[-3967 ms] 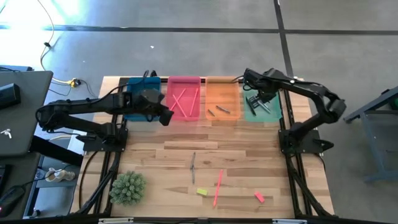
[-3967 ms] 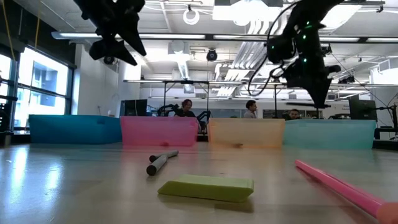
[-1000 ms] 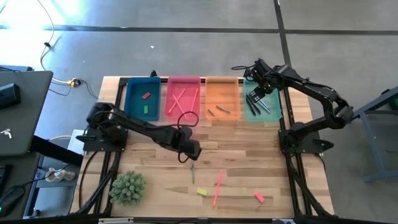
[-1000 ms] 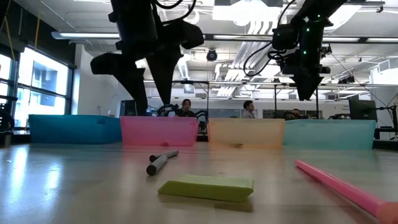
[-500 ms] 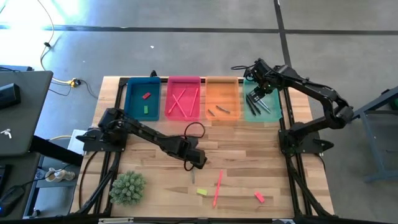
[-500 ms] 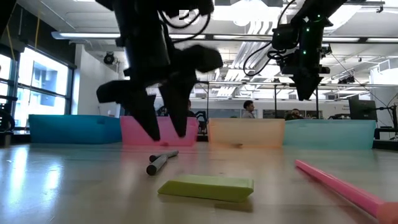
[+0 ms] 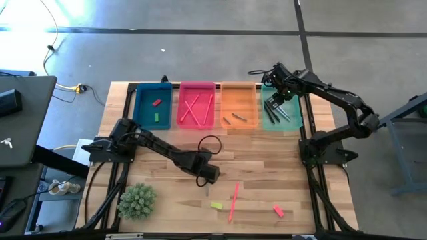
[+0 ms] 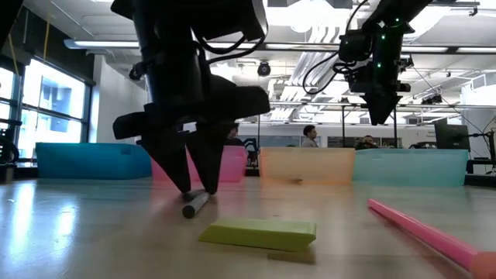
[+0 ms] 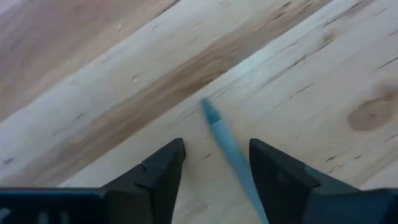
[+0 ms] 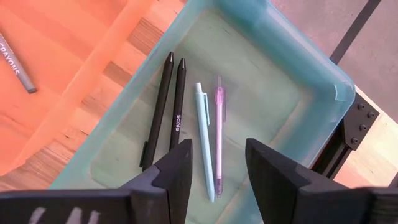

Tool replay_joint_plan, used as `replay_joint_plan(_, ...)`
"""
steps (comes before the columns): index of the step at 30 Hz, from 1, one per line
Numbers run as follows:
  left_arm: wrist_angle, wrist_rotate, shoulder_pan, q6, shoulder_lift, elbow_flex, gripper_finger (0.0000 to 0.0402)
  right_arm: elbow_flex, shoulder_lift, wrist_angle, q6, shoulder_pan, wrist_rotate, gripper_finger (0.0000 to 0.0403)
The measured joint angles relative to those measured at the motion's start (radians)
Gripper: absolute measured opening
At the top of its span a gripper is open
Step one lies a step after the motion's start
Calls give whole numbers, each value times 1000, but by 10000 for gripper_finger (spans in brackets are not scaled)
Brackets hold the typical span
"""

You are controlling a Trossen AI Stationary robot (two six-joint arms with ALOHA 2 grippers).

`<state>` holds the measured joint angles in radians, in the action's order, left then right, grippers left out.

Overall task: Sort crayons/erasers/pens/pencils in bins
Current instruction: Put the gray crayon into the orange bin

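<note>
A grey crayon (image 9: 225,144) lies flat on the wooden table near its middle. My left gripper (image 8: 195,190) points down over it, open, with one finger on either side of the crayon (image 8: 197,204), their tips close to the tabletop. In the high view this gripper (image 7: 207,177) covers most of the crayon. My right gripper (image 10: 214,163) hangs open and holds nothing, above the teal bin (image 7: 281,113), where several pens (image 10: 186,112) lie. The blue bin (image 7: 143,107) holds erasers, the pink bin (image 7: 197,90) long pink sticks, the orange bin (image 7: 239,93) short grey crayons.
Near the table's front edge lie a yellow-green eraser (image 7: 217,205), a long pink stick (image 7: 233,200) and a red eraser (image 7: 278,211). A spiky green plant (image 7: 137,201) stands at the near left. People show far behind the bins in the low view.
My left gripper has come down toward the tabletop and a little toward the near edge, and its fingers now stand on either side of the grey crayon. The gap between its fingertips has narrowed a little. The crayon has not moved.
</note>
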<state>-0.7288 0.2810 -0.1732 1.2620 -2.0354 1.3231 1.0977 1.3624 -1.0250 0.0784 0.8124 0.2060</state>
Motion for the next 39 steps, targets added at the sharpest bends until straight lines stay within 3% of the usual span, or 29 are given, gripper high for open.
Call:
replay_joint_plan(11,-29,2,6,-140,-25,2,82,0,0,-1,11,0,-1,140)
replay_joint_plan(22,-39,-19,-4,-179,-21,-1,27,0,0,-1,18,0,-1,140)
replay_joint_plan(39,17,-101,74,-233,45,-12,10,0,0,-34,-35,-1,-24,140)
